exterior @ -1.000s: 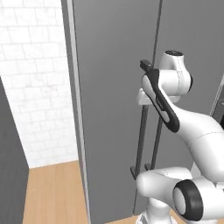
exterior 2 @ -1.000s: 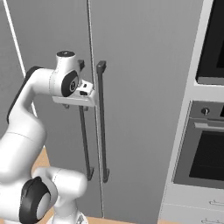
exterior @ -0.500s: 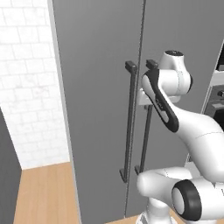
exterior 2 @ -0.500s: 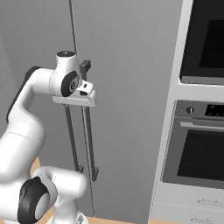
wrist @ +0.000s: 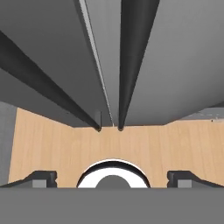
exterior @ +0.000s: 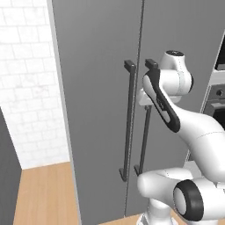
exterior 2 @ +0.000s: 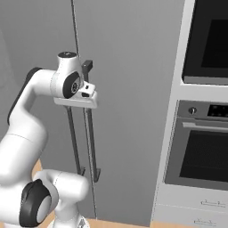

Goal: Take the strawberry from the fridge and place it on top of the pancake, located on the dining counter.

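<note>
Lining up on the fridge (exterior: 101, 88), doors shut.
Gripper (wrist: 112, 177) hangs spread wide and empty, pointing down along the two dark handles (exterior 2: 89, 124) beside the door seam. Strawberry presumably inside. Next, I'd guess, it must close on one handle and pull.

Fridge (exterior: 101, 88) right in front of me, both doors shut, flat grey wall blocking way. Two dark handles stick out: left handle (exterior: 128, 118), right handle (exterior 2: 90, 120). Thin crack between doors (wrist: 98, 65), too thin for me. My gripper (wrist: 112, 177) open wide, tips far apart, both handles run down between them. Open air in front of doors, wood floor (wrist: 61, 140) below. Oven wall (exterior 2: 200, 133) closes off right side. White brick wall (exterior: 26, 83) on left, room there.
</note>
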You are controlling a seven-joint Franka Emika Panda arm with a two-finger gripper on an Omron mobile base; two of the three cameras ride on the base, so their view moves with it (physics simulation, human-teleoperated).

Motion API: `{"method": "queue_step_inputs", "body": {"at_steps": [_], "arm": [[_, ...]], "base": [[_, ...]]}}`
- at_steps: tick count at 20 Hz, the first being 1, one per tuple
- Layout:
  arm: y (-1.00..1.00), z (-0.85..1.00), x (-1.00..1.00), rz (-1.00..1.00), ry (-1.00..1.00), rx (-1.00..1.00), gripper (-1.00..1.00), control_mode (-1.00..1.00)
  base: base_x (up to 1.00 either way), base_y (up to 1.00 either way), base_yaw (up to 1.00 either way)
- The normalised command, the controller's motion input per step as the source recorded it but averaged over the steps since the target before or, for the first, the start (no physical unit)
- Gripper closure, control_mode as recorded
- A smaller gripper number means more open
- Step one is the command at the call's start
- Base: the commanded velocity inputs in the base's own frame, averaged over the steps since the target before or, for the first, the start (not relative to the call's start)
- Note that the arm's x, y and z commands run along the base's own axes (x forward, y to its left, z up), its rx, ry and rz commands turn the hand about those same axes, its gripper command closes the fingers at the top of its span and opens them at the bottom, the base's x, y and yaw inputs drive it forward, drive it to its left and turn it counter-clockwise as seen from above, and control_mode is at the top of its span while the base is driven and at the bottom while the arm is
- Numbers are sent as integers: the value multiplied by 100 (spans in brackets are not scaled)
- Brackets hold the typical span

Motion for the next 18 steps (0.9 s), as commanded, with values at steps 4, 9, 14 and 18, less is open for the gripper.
{"method": "queue_step_inputs", "body": {"at_steps": [4, 9, 14, 18], "arm": [[0, 0, 0, 0, 0, 0, -100, 100], [0, 0, 0, 0, 0, 0, -100, 100], [0, 0, 0, 0, 0, 0, -100, 100], [0, 0, 0, 0, 0, 0, -100, 100]], "base": [[-57, 0, 0], [-62, 0, 0], [-46, 0, 0], [0, 0, 0]]}}
